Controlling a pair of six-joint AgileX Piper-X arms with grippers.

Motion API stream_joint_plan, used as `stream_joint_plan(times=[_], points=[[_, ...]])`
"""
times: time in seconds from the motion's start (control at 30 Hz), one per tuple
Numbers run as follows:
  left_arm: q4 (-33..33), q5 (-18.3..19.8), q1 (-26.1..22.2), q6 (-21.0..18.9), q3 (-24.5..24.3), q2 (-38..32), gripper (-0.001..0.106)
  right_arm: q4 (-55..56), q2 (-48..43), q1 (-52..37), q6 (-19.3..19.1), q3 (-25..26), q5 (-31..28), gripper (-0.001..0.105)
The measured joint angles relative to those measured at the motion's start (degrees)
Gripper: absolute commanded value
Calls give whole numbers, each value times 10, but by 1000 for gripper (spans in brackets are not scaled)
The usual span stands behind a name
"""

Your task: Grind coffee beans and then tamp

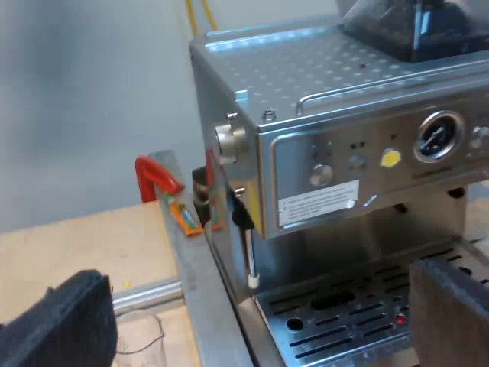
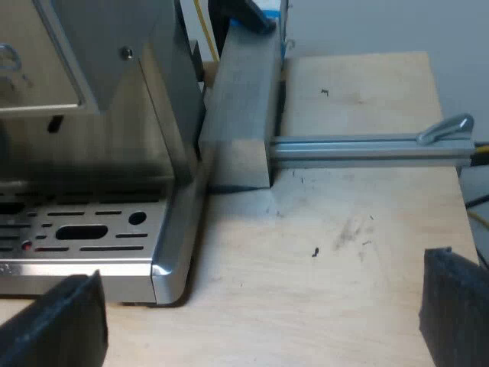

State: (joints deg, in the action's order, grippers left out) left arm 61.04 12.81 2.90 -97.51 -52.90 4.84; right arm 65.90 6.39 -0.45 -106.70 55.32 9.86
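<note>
The espresso machine stands close before my left gripper, with its dark bean hopper on top, a round gauge and a yellow button on its face. The left fingers are spread wide with nothing between them, level with the drip tray. A clear measuring glass stands on the wood beside the machine, close to one left finger. My right gripper is open and empty over bare wood at the corner of the machine's base.
A thin steam wand hangs down the machine's side. A red clamp and an orange item sit by a metal rail. A grey block and an aluminium rail lie on the wooden table beside the machine.
</note>
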Motion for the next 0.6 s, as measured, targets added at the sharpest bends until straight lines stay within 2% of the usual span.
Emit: stream_joint_plan(times=[0.27, 0.47, 0.6], points=[[39, -4, 0, 2, 0, -56, 79, 2, -69, 0, 0, 0, 0, 84], [73, -4, 0, 2, 0, -57, 79, 28, -69, 0, 0, -4, 0, 84], [129, -8, 0, 2, -8, -57, 79, 28, -69, 0, 0, -9, 0, 84]])
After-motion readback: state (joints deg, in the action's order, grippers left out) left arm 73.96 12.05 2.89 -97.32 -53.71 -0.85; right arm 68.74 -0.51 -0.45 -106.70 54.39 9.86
